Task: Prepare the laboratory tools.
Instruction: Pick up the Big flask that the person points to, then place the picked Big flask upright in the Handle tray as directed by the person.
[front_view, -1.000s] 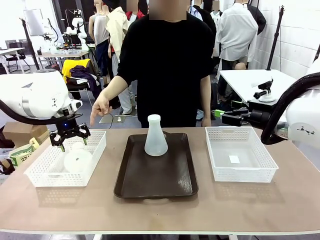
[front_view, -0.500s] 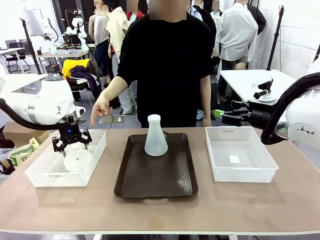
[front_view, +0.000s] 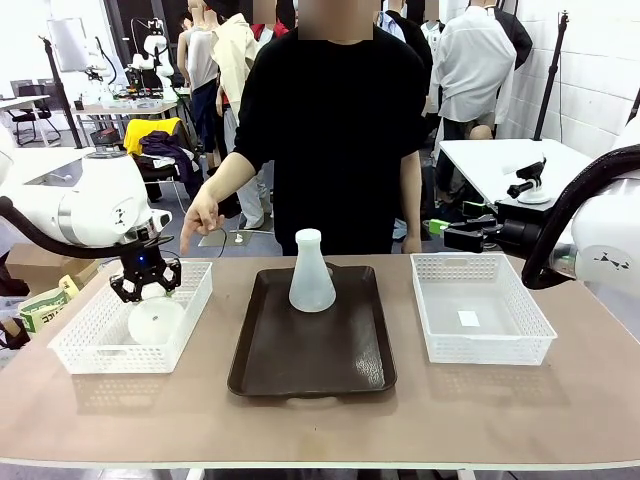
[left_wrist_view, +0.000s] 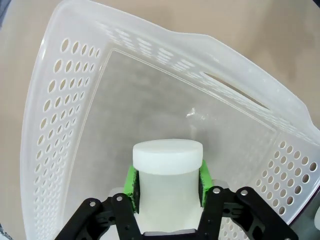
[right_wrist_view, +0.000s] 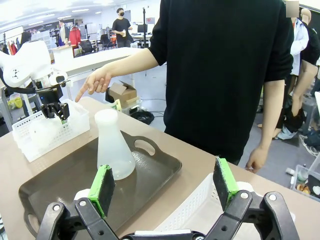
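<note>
We find one flask (front_view: 155, 318) sitting in the left basket (front_view: 85, 348). The left jaws are clenched on its neck, with the green pads (left_wrist_view: 131, 182) on either side just below the rim. The other flask (front_view: 311, 275) stands upright on the tray (front_view: 300, 375) at mid-tabletop. We judge both flasks light, stiff, smooth-walled and apt to slip, so the neck is the proper hold. The right jaws stand released. A second earlier the left jaws hung spread above that neck.

One frosted flask (front_view: 312, 278) stands upright on the tray (front_view: 300, 372); the left claw (front_view: 146, 290) clamps the second flask (front_view: 153, 320) in the basket (front_view: 80, 351).
</note>
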